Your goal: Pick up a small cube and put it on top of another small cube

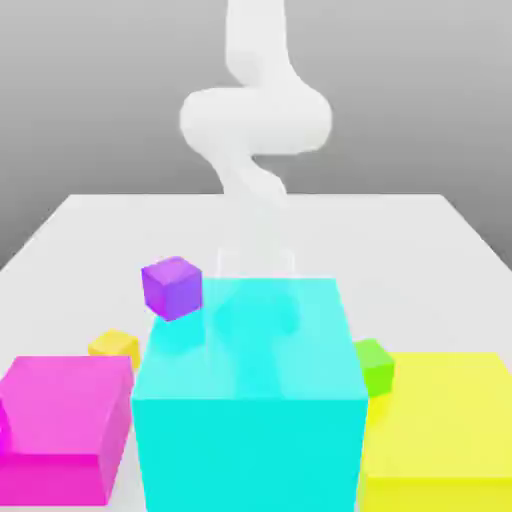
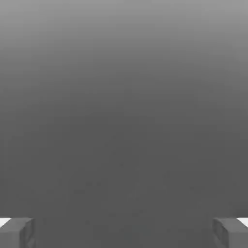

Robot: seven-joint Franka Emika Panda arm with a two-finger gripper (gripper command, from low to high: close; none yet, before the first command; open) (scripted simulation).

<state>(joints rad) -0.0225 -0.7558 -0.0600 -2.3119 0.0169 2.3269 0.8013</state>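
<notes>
On the white desk [image 1: 80, 225], seen from the exterior view, a big cyan block [image 1: 248, 400] stands front and centre. A big magenta block [image 1: 62, 425] sits just beside it on the exterior view's left, and a big yellow block [image 1: 445, 425] just beside it on the exterior view's right. The small cube [image 1: 116, 346], yellow-orange and plain, rests on the desk behind the magenta block, close to that block's far right corner and near the cyan block's left side; only its upper part shows above the magenta block's top edge. A small purple cube [image 1: 172, 287] appears farther back and slightly to the right of the small cube, tilted so that one corner points downward. A small green cube [image 1: 373, 365] peeks out between the cyan and yellow blocks, partly hidden by the cyan block. The white arm [image 1: 255, 115] rises at the middle of the scene, behind the cyan block. The gripper [image 1: 256, 262] is out of the exterior view; the arm's base is just beyond the cyan block's far edge, faint against the pale surface. From the hand view, the two grey fingers [image 2: 17, 232] sit at opposite edges of the picture, wide apart, with nothing between them but plain grey surface. The gripper [image 2: 124, 232] holds nothing and is well apart from the small cube.
</notes>
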